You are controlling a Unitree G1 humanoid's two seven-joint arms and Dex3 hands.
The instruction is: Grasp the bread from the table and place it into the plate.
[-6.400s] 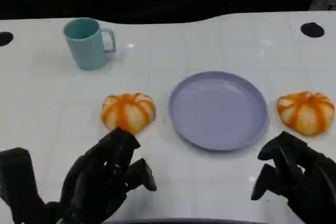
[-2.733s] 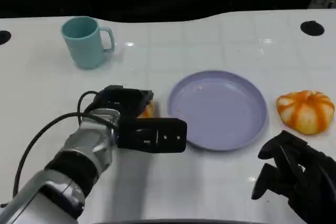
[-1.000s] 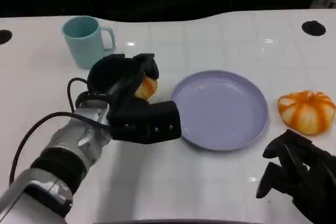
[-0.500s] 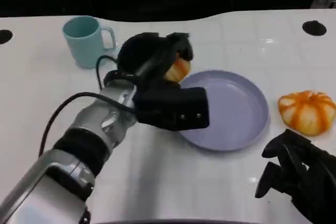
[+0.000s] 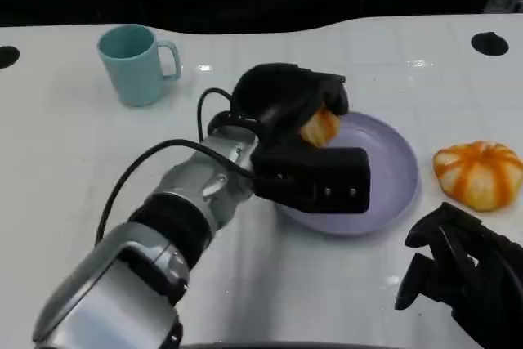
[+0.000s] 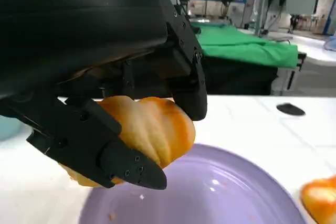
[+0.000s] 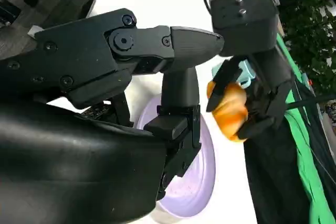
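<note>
An orange-and-white striped bread (image 5: 320, 127) is gripped in my left hand (image 5: 288, 97), raised just above the left part of the purple plate (image 5: 391, 176). In the left wrist view the bread (image 6: 140, 129) sits between black fingers (image 6: 100, 148) with the plate (image 6: 220, 195) right below it. The right wrist view shows the same bread (image 7: 229, 109) held over the plate (image 7: 195, 179). My right hand (image 5: 462, 282) rests at the near right of the table, holding nothing, fingers closed.
A second striped bread (image 5: 478, 172) lies on the table right of the plate. A teal mug (image 5: 135, 64) stands at the far left. Dark round holes (image 5: 489, 42) mark the white table's far corners.
My left hand closed on the left bread, lifted it off the table and carried it rightward until it hangs over the plate. The right hand has stayed put.
</note>
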